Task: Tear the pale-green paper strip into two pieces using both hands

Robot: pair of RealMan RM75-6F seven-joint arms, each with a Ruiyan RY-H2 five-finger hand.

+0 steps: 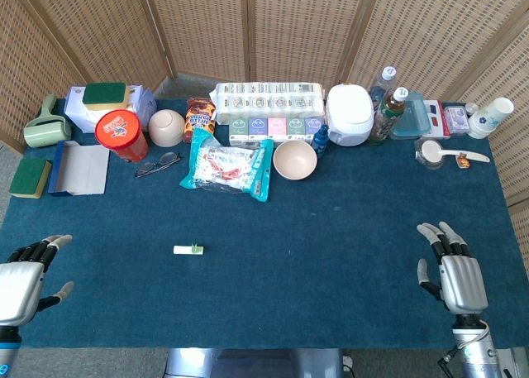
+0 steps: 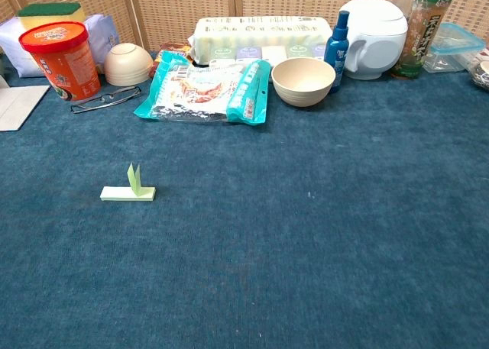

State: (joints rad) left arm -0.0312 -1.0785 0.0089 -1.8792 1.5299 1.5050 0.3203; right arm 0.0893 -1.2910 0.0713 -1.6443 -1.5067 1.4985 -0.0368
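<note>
The pale-green paper strip [image 1: 188,249] lies flat on the blue table cloth, left of centre, with a small flap standing up from it [image 2: 127,192]. My left hand [image 1: 25,283] hovers at the table's left front corner, fingers spread and holding nothing, well left of the strip. Far off at the right front, my right hand [image 1: 453,268] is also spread with its palm down and nothing in it. Neither hand appears in the chest view.
Along the back stand a red tub [image 1: 121,136], a round bowl [image 1: 166,127], glasses [image 1: 157,164], a snack bag [image 1: 227,169], a beige bowl [image 1: 294,160], a box of cups [image 1: 269,102], a white cooker [image 1: 350,114], bottles [image 1: 389,112] and sponges [image 1: 30,178].
</note>
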